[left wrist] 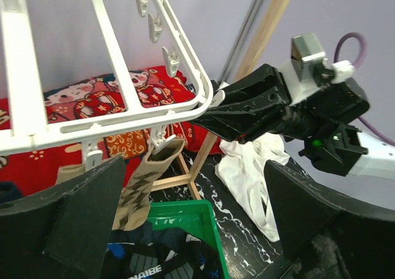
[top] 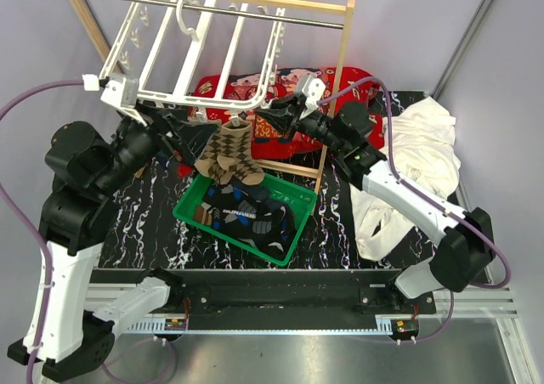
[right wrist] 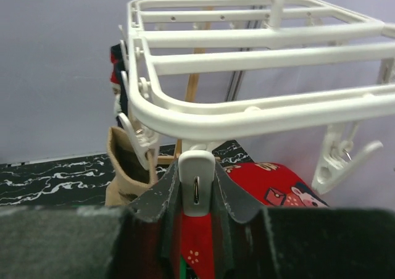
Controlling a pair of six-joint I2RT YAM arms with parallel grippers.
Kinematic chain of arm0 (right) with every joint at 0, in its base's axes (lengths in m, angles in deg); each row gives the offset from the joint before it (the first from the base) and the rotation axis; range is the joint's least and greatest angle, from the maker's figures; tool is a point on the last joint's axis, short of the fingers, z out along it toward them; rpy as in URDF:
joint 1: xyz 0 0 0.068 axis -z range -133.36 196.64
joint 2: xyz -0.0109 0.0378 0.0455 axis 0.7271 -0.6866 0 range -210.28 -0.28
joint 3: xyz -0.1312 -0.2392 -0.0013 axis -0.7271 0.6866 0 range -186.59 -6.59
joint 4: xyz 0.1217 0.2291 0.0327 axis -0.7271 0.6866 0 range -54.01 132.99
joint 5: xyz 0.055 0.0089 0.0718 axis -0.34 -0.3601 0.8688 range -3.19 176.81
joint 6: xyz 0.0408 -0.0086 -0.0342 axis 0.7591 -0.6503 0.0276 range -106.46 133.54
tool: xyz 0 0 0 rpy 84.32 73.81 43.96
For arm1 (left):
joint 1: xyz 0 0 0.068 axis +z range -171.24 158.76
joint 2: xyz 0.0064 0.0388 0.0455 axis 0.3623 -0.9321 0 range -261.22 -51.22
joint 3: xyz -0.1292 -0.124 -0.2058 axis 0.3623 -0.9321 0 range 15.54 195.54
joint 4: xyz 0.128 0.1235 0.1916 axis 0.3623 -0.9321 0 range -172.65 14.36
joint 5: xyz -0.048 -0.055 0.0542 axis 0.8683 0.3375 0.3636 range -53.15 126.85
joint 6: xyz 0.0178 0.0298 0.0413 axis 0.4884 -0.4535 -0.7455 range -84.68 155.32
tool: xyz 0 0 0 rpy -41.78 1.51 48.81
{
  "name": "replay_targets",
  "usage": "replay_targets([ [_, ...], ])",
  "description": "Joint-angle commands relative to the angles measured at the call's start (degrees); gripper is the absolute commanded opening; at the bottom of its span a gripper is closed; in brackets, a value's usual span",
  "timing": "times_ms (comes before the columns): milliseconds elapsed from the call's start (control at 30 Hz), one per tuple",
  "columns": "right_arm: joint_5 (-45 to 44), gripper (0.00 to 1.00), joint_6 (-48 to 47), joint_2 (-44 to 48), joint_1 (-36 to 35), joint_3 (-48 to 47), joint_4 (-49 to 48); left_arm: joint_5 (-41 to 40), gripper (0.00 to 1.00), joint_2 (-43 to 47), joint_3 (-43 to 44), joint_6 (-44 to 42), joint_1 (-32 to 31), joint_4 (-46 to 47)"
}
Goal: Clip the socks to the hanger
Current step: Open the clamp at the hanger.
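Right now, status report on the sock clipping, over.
Left gripper jaws open. Right gripper jaws shut on a hanger clip. Argyle sock clipped up, other socks in green basket. No obstruction seen.

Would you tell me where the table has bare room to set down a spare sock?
Bare tabletop lies between the left arm and the green basket, with a narrower strip between basket and white cloth. Under the hanger it is crowded: left gripper, right gripper on a clip, argyle sock, red cloth.
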Motion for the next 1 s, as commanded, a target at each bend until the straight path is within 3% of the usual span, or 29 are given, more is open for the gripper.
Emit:
replay_targets([
  [0, -6.2, 0.04, -4.5, 4.6, -4.8, -0.4, 6.2, 3.0, 0.99, -1.7, -0.2, 0.9, -1.3, 3.7],
  [467, -9.7, 0.02, -4.1, 0.9, -14.6, -9.3, 19.4, 2.0, 0.99, 0.5, -4.6, 0.8, -1.5, 2.7],
  [600, -8.0, 0.02, -4.0, -2.5, -16.5, -13.8, 22.9, 0.0, 0.96, 1.9, -7.2, 1.4, -1.5, 2.7],
  [767, -8.6, 0.02, -3.5, -4.5, -18.2, -16.4, 23.0, -4.5, 0.84, 3.4, -9.6, 2.0, -1.5, 2.7],
  [967, -10.0, 0.02, -2.7, -6.5, -19.2, -18.3, 22.9, -7.8, 0.80, 4.8, -12.5, 2.7, -1.5, 5.0],
])
